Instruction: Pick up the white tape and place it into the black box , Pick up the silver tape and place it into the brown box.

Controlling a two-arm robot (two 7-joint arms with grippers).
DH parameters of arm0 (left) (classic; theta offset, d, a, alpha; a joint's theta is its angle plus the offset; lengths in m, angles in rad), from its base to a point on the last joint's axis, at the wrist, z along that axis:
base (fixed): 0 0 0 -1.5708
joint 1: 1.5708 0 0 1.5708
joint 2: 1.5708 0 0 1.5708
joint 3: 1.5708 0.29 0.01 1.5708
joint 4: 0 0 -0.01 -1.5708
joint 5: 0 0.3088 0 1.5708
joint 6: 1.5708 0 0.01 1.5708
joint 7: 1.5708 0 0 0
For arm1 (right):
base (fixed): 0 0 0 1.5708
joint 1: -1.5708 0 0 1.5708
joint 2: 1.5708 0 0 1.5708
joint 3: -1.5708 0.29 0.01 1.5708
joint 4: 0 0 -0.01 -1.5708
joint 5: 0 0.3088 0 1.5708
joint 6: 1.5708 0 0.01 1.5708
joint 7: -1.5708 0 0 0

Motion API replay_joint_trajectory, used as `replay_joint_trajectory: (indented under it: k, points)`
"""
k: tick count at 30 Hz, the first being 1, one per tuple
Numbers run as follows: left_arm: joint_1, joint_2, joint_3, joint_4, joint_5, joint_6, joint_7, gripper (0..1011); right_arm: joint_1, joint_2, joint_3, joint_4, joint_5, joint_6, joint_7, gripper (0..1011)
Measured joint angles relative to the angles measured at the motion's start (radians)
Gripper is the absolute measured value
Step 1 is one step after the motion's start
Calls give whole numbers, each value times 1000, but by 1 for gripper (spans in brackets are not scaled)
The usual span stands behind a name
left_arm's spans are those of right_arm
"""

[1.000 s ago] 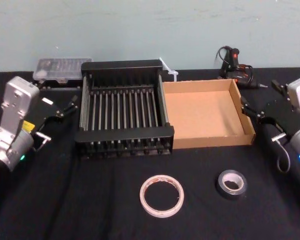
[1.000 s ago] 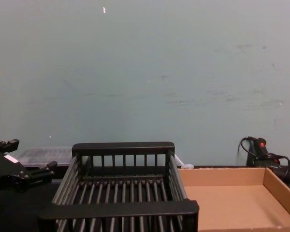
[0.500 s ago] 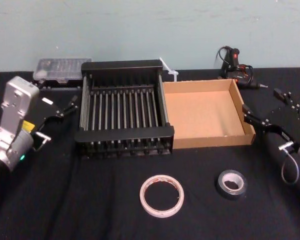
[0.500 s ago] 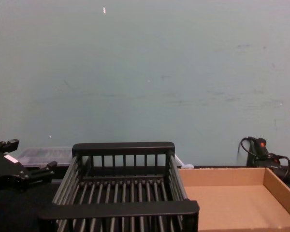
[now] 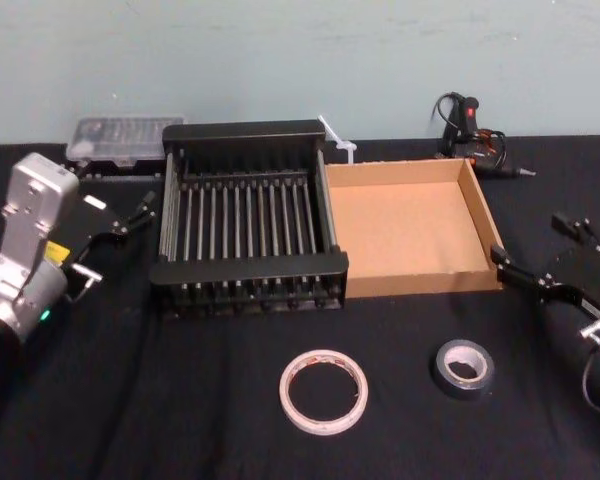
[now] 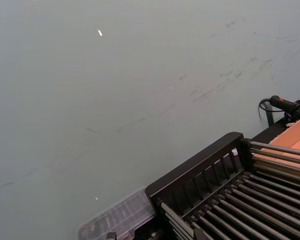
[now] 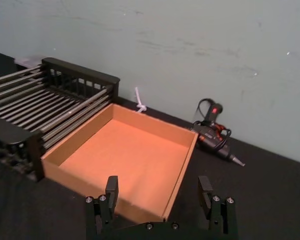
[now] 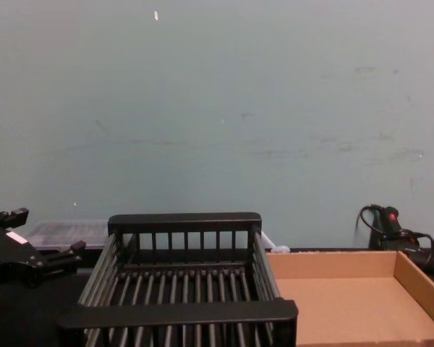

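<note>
Head view, sweeping from the left: the left gripper (image 5: 130, 212) sits parked beside the black box (image 5: 246, 268), jaws spread apart and holding nothing, with a clear plastic case (image 5: 120, 137) behind it by the wall. The black box stands with its slatted floor bare, touching the brown box (image 5: 492, 230) on its right side, and that tray has nothing in it either. Out front on the black cloth lies the white tape (image 5: 323, 391), flat, and well to its right the silver tape (image 5: 464, 368), also flat, both nearer us than the boxes. A glue gun (image 5: 467, 128) rests at the back. Far right, the right gripper (image 5: 546, 255) hangs just off the brown box's near right corner, jaws wide open, gripping nothing, above and beyond the silver tape.
</note>
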State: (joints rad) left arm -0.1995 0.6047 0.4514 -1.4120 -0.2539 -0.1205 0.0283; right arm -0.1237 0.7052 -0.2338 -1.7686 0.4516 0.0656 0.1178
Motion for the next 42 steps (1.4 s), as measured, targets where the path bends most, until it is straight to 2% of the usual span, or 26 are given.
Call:
replay_joint_trajectory:
  k: [2, 10, 19, 33, 42]
  points:
    - [0, 0, 0, 0, 0, 0, 0, 1001, -31, 10, 20, -26, 24, 21, 19, 1000]
    - [0, 0, 0, 0, 0, 0, 0, 1001, -89, 32, 56, -75, 69, 83, 69, 1000]
    - [0, 0, 0, 0, 0, 0, 0, 1001, -121, 44, 69, -98, 71, 149, 96, 1000]
    - [0, 0, 0, 0, 0, 0, 0, 1001, -131, 11, 73, -82, 72, 206, 134, 1000]
    - [0, 0, 0, 0, 0, 0, 0, 1001, -123, -11, 54, -55, 34, 216, 154, 1000]
